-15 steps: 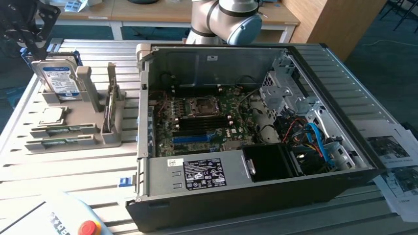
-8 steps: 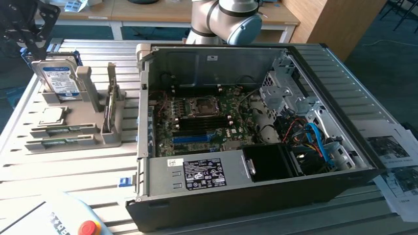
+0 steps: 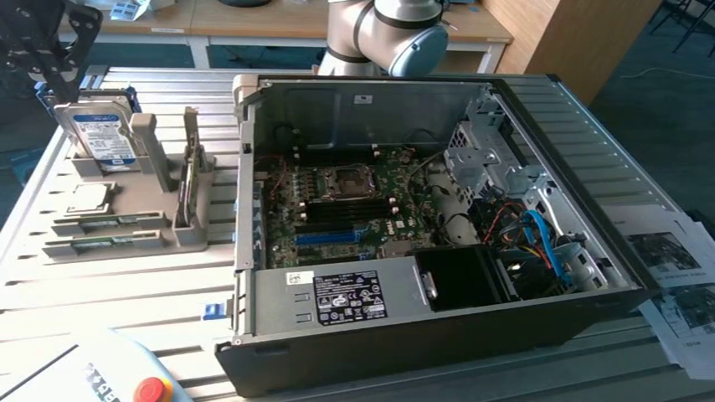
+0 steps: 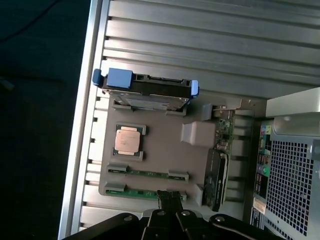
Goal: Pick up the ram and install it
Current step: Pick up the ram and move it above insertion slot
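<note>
Two green ram strips lie flat in slots of the grey holder (image 3: pixel 134 255) at the exterior view's left: one ram (image 3: pixel 106 222) and a second ram (image 3: pixel 100 244) nearer the holder's front edge. The wrist view shows them as ram (image 4: pixel 147 172) and ram (image 4: pixel 135 191). My black gripper (image 3: pixel 65 82) hangs high above the holder's near part, shut and holding nothing. In the wrist view the gripper (image 4: pixel 167 200) has its closed tips lined up over the end of the outer strip, well above it. The open computer case (image 3: pixel 625 276) shows the motherboard with a blue slot (image 3: pixel 330 237).
On the holder stand a silver hard drive (image 3: pixel 99 134), a CPU (image 3: pixel 90 197) and an upright card (image 3: pixel 192 180). A pendant with a red button (image 3: pixel 151 389) lies at the front left, and papers (image 3: pixel 681 276) lie to the right of the case.
</note>
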Motion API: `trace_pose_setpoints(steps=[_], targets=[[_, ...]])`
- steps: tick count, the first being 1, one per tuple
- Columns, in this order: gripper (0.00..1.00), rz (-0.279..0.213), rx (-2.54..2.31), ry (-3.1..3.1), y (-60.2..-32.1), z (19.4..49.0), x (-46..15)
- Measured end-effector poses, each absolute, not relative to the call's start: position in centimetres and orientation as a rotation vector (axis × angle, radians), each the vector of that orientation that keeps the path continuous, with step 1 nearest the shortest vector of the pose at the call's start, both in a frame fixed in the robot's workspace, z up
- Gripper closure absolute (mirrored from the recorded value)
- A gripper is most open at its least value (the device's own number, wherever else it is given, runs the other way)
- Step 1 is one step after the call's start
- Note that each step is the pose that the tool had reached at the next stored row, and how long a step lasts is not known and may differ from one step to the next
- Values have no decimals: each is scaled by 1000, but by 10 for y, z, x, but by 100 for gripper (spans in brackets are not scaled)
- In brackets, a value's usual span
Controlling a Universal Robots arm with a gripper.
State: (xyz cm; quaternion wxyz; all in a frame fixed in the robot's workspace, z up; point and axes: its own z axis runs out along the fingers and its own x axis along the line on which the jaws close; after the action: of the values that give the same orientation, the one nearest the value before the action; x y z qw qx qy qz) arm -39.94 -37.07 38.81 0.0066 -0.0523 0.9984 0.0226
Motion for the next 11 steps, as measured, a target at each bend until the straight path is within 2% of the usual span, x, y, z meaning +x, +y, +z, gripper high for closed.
trace_pose_setpoints(steps=[11], targets=[[90,72,-320,3113,-371,388,-399]])
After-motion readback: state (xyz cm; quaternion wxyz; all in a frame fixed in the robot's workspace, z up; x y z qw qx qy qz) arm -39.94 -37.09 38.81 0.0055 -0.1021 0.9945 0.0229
